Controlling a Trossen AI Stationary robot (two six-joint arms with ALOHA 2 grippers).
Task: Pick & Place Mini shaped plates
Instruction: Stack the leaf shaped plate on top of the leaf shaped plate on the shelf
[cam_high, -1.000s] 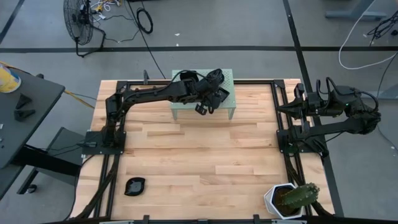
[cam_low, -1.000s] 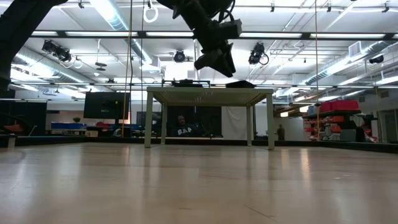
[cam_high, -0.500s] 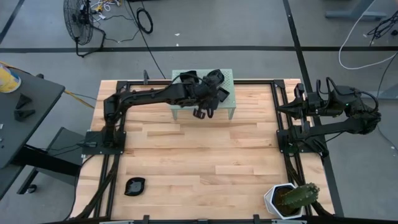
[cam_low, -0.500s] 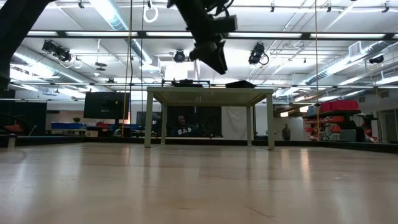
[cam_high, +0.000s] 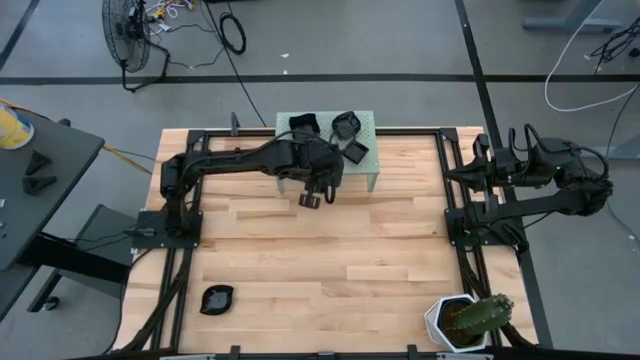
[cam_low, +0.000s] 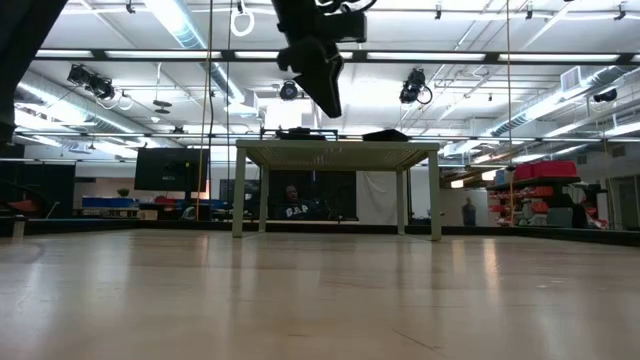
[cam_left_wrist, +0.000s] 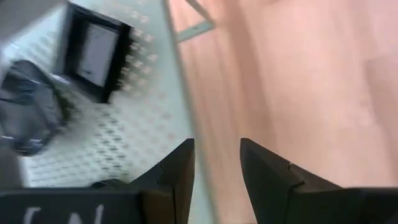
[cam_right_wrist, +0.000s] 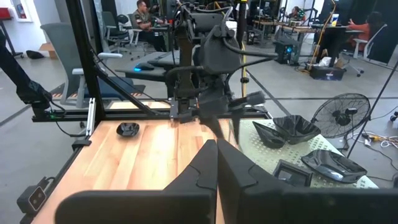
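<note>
- Since the earlier frame the left gripper (cam_high: 310, 198) is swinging off the pale green perforated stand (cam_high: 369, 123) toward the frame's lower left, and is now hanging over bare wood just in front of the stand's near edge; the dishes it was covering are showing again.
- Its jaws are standing partly apart, and in the left wrist view only stand edge and table are showing between the fingers (cam_left_wrist: 180, 171), so it is apparently carrying nothing.
- Four mini shaped plates are sitting on the stand at upper centre: a squarish one (cam_high: 303, 125), a rounded one (cam_high: 345, 124), a tilted square one (cam_high: 357, 151) and a pointed one.
- A fifth, leaf-like plate (cam_high: 216, 299) is lying alone at the table's lower left, well apart.
- They are looking glossy, rigid and light, probably slippery and chippable; pinching across a raised rim seems the best hold.
- The stand's raised top and the closeness of the plates are likely crowding any approach.
- The right gripper (cam_right_wrist: 217, 163) is resting closed at the right edge, and the white hexagonal cactus pot (cam_high: 441, 320) is sitting at lower right, clear of the work.
</note>
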